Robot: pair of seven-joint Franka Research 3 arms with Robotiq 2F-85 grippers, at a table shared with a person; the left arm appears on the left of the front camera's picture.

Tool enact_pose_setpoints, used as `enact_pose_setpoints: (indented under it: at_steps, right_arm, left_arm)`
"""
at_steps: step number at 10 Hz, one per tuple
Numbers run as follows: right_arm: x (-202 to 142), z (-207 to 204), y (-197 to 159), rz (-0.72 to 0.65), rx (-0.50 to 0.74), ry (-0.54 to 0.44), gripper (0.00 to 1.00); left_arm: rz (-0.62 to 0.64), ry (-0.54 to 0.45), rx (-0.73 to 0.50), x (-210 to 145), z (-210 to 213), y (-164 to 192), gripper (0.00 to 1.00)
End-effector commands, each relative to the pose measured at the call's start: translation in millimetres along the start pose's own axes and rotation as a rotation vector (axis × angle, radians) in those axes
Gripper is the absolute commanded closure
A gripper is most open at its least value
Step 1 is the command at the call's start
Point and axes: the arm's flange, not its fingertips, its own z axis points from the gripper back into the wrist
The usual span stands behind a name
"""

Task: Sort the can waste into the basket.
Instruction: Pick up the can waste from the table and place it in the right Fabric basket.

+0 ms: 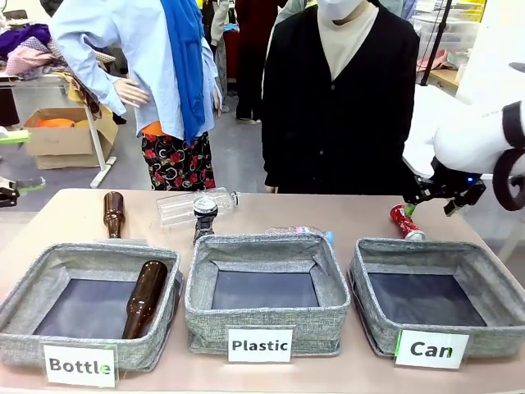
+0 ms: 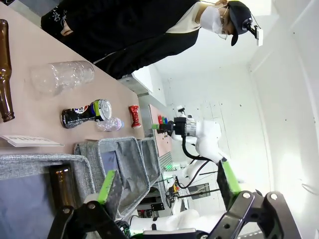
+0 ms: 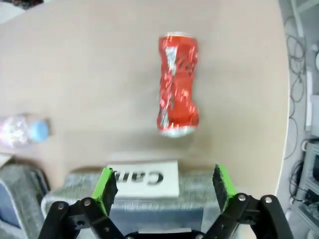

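A crushed red can [image 1: 404, 222] lies on the table just behind the grey basket labelled "Can" [image 1: 492, 283]. My right gripper [image 1: 415, 202] hovers over it, open; in the right wrist view the red can [image 3: 178, 84] lies beyond the spread fingers of that gripper [image 3: 164, 181], above the basket's far rim [image 3: 75, 186]. A black and silver can [image 1: 205, 215] stands behind the "Plastic" basket [image 1: 267, 316]. My left gripper [image 2: 167, 180] hangs open and empty over the left end of the table, with the black can [image 2: 87, 113] and red can [image 2: 134, 115] farther off.
The "Bottle" basket [image 1: 33, 341] holds one brown bottle [image 1: 144, 297]; another brown bottle [image 1: 113, 213] lies behind it. A clear plastic bottle [image 1: 193, 203] and a small one [image 1: 305, 233] lie at the back. A person [image 1: 340, 98] stands at the far edge.
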Motion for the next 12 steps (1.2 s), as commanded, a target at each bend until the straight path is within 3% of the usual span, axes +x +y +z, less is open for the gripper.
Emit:
enact_pose_setpoints:
  at_steps: [1,3,6,9,11,12]
  right_arm:
    - [45,-34,-10,-0.024,-0.045,0.025,0.0]
    - [68,-69,-16,-0.02,-0.047,0.052,0.0]
    - [88,-118,-14,-0.008,-0.029,0.172,0.0]
    - [81,-134,-18,-0.034,-0.027,0.238,0.0]
    - [76,-133,-19,-0.012,-0.022,0.229,0.0]
    - [74,-130,-18,-0.008,-0.023,0.22,0.6]
  left_arm:
    - [-0.012,0.009,-0.007,-2,1,-1,0.0]
    - [-0.012,0.009,-0.007,-2,1,-1,0.0]
    - [-0.012,0.009,-0.007,-2,1,-1,0.0]
    - [-0.012,0.009,-0.007,-2,1,-1,0.0]
    - [-0.012,0.009,-0.007,-2,1,-1,0.0]
    - [-0.012,0.009,-0.007,-2,1,-1,0.0]
